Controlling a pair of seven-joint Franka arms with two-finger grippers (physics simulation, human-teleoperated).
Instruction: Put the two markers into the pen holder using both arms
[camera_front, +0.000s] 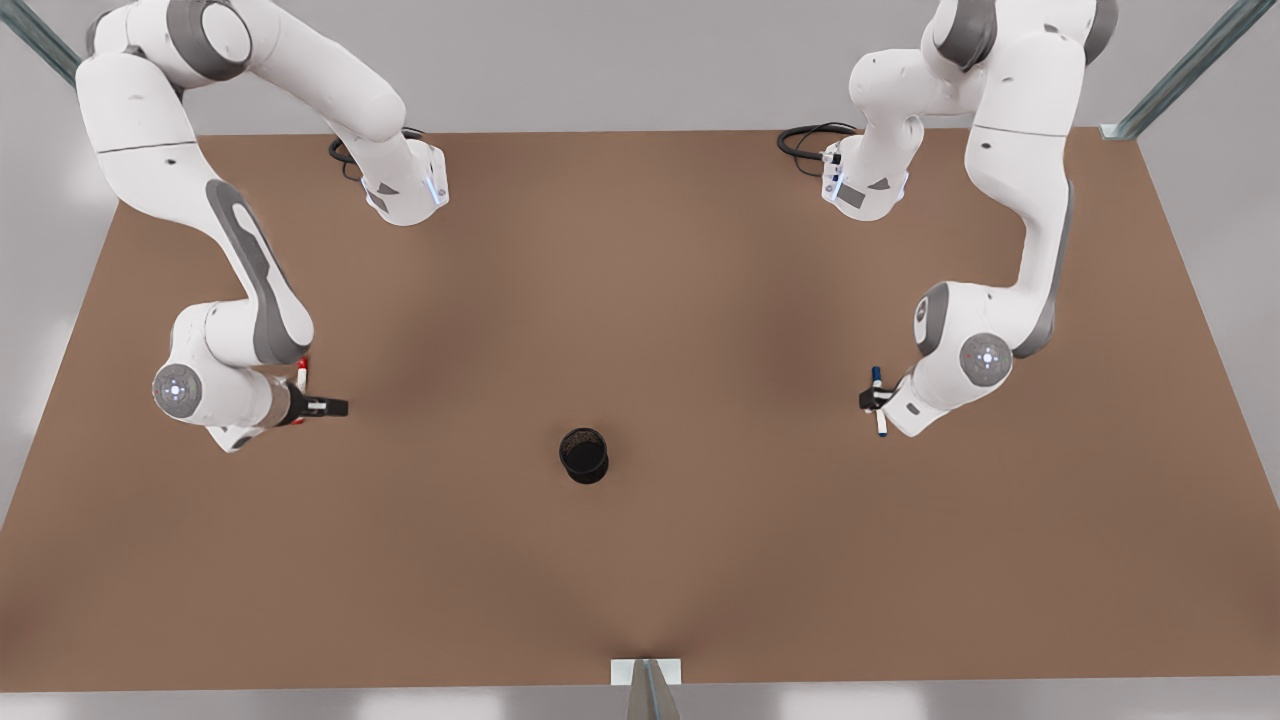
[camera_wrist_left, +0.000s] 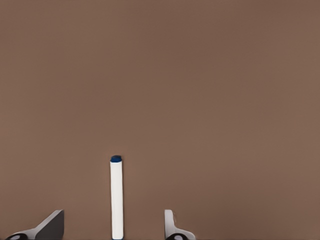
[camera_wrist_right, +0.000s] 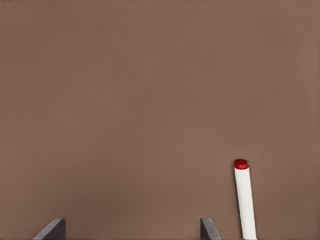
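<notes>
1. The brown table (camera_front: 640, 600) carries three loose things, the two markers and the pen holder (camera_front: 584, 455), a black cup standing upright near the middle, a little toward the front edge. Bare table lies between it and each gripper.
2. Around the edges: black cables (camera_front: 812, 140) coil at the far side by each arm's base, metal frame bars (camera_front: 1180, 75) cross the top corners, and a small metal post (camera_front: 648, 685) sits at the near edge.
3. The left gripper (camera_front: 874, 399) is on the front view's right (its wrist view shows the blue-tipped pen). It is open around the blue marker (camera_front: 878, 400), whose dark blue end points toward the far side of the table and whose white end pokes out toward the near side.
4. In the left wrist view the blue marker (camera_wrist_left: 116, 197) runs straight out between the fingers (camera_wrist_left: 172, 225) on bare table.
5. The right gripper (camera_front: 318, 406) is on the front view's left and is open beside the red marker (camera_front: 301, 378), whose red and white end sticks out toward the far side, partly hidden by the forearm.
6. In the right wrist view the red marker (camera_wrist_right: 245, 200) leans slightly and sits beside one finger (camera_wrist_right: 209, 229), not centred between the two.
7. Both arms reach in from the far corners, elbows bent outward, wrists low over the table. Each gripper is well apart from the holder, on opposite sides of it.
</notes>
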